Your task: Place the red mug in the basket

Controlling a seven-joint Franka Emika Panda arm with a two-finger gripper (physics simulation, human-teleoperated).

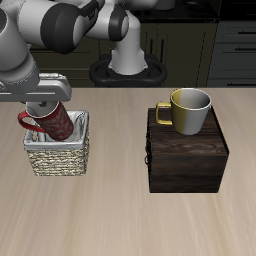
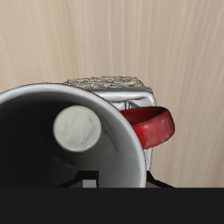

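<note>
The red mug point(image 1: 53, 122) hangs tilted just above the basket point(image 1: 58, 152), its base over the basket's opening and its red handle point(image 1: 25, 120) sticking out sideways. My gripper point(image 1: 45, 108) is shut on the mug's rim. In the wrist view the mug's pale grey inside point(image 2: 70, 140) fills much of the frame, with the red handle point(image 2: 150, 125) beside it and a strip of the woven basket's rim point(image 2: 107, 84) showing past the mug. My fingertips show at the bottom edge there, one inside the mug and one outside it.
A dark brown wooden box point(image 1: 186, 152) stands beside the basket, with a yellow-olive mug point(image 1: 189, 110) on top of it. The robot's base point(image 1: 128, 62) is at the table's back.
</note>
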